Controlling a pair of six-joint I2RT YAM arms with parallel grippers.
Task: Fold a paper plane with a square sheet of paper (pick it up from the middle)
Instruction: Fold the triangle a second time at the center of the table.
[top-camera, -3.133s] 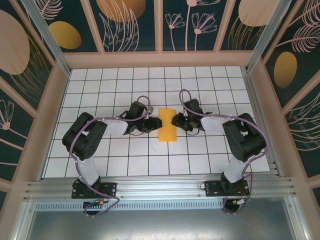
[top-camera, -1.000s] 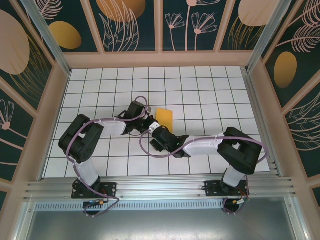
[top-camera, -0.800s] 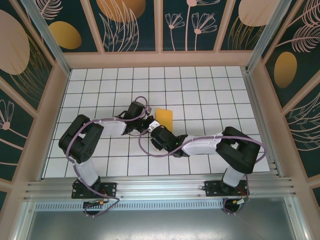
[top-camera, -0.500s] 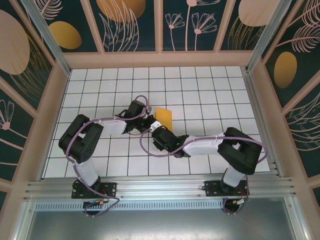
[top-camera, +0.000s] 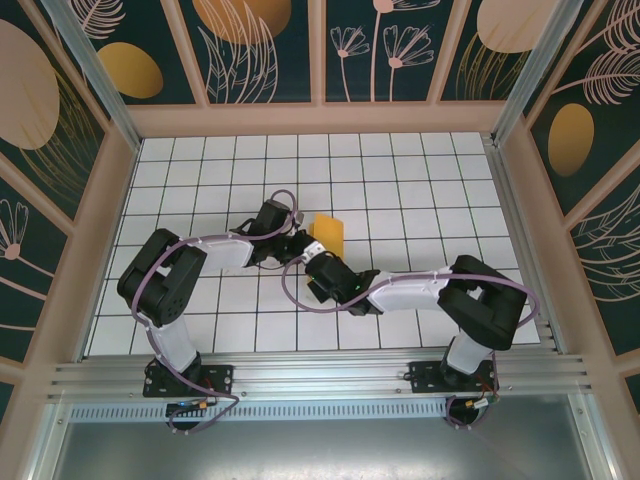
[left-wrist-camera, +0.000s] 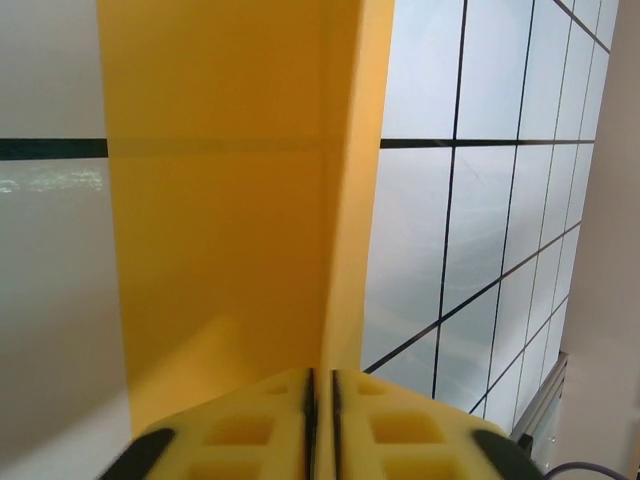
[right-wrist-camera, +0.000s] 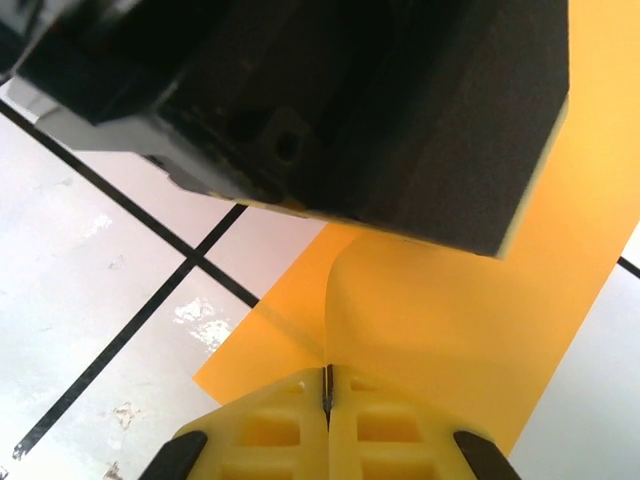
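Where the two arms meet at the middle of the tiled table (top-camera: 420, 190), the top view shows the folded orange-yellow sheet of paper (top-camera: 331, 230) lying just far-right of the left gripper (top-camera: 300, 241) and the right gripper (top-camera: 316, 257). Both wrists cover its near-left corner. A purple cable (top-camera: 284, 285) loops beside them, and an aluminium rail (top-camera: 320, 372) runs along the near edge.

From the left wrist, the yellow pads (left-wrist-camera: 250, 430) stand almost together. A raised fold of the sheet (left-wrist-camera: 230, 200) runs into the thin slit between them, with grid lines to the right.

From the right wrist, its pads (right-wrist-camera: 260, 435) are pressed together on a curled-up edge of the sheet (right-wrist-camera: 450, 310). The left gripper's black body overhangs the sheet's far part and hides it.
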